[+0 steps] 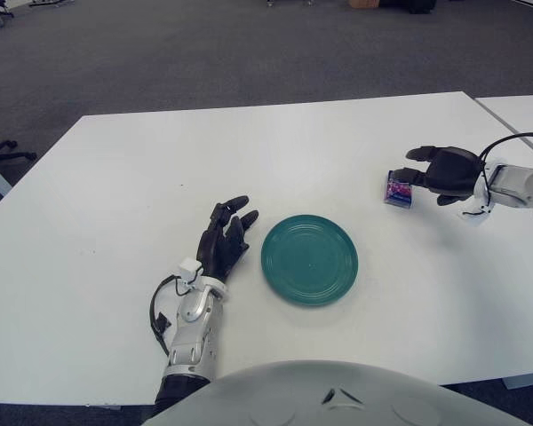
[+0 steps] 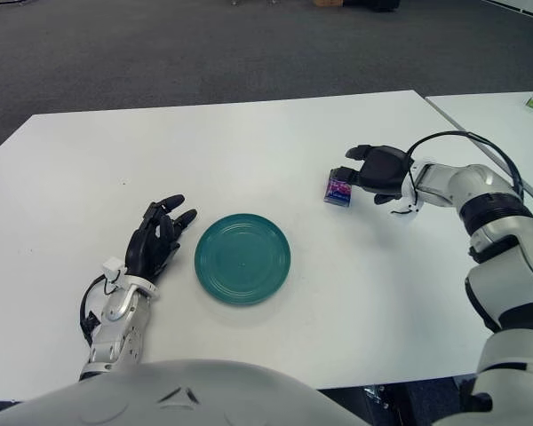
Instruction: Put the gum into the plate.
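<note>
Reaching toward the gum [image 1: 398, 189] right of the surface's middle, the right robot hand [image 1: 440, 171] has fingers spread, holding nothing; it should straddle the pack squarely before closing. Left robot hand [image 1: 224, 241] shows beside the plate [image 1: 309, 259], on its left

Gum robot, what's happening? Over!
Right robot hand open at the gum, no grip yet. Left robot hand idle beside plate. Path clear.

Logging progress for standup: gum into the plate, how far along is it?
Done: nothing yet; the green plate holds no gum. In hand: the right hand is at the gum pack, fingers spread, no grasp closed. Left: grasp, carry it left to the plate, release. The left hand shows idle beside the plate's left edge.
</note>
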